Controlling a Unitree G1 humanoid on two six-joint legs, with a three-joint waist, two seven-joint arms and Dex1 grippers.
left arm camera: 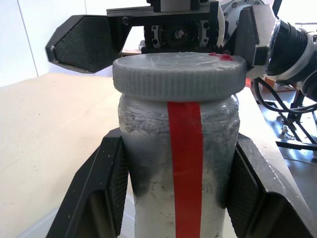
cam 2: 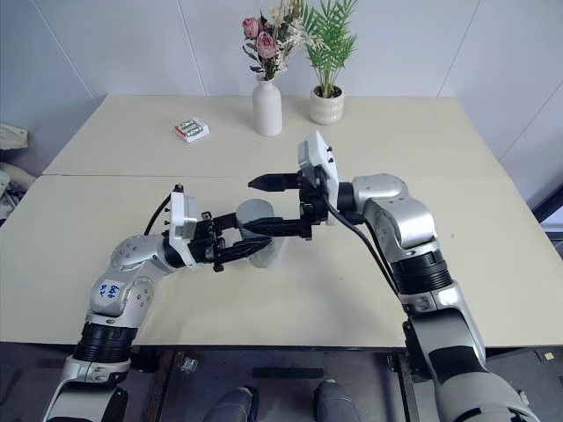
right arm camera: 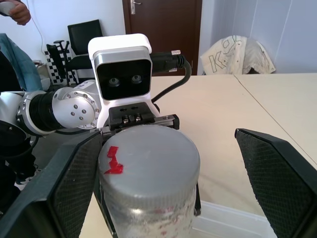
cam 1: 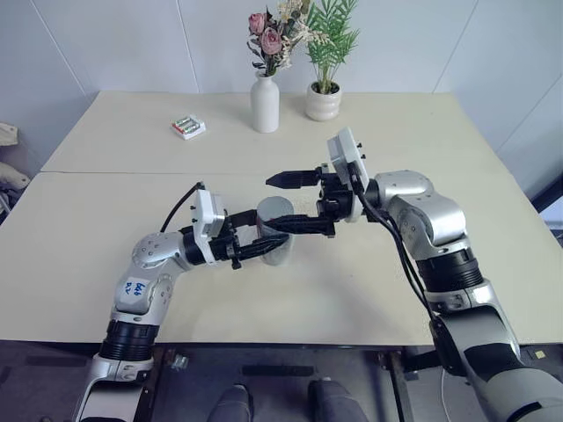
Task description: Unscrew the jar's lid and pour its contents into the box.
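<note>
My left gripper (cam 1: 268,242) is shut on the jar (left arm camera: 148,148), a cloudy clear cylinder with a red stripe, and holds it upright by the body above the table. The grey lid (left arm camera: 181,74) sits on top and carries a small red mark. From the other side, my right gripper (right arm camera: 176,178) stands open and level around the lid, one finger (right arm camera: 74,183) close beside it and the other well clear. A pale clear rim under the jar looks like the box (right arm camera: 233,215). The contents are hidden behind the cloudy wall.
At the table's far edge stand a white vase with flowers (cam 1: 265,104) and a white plant pot (cam 1: 323,101). A small white pack with green cells (cam 1: 188,127) lies at the far left. A person's hand (right arm camera: 15,10) shows in the room beyond the table.
</note>
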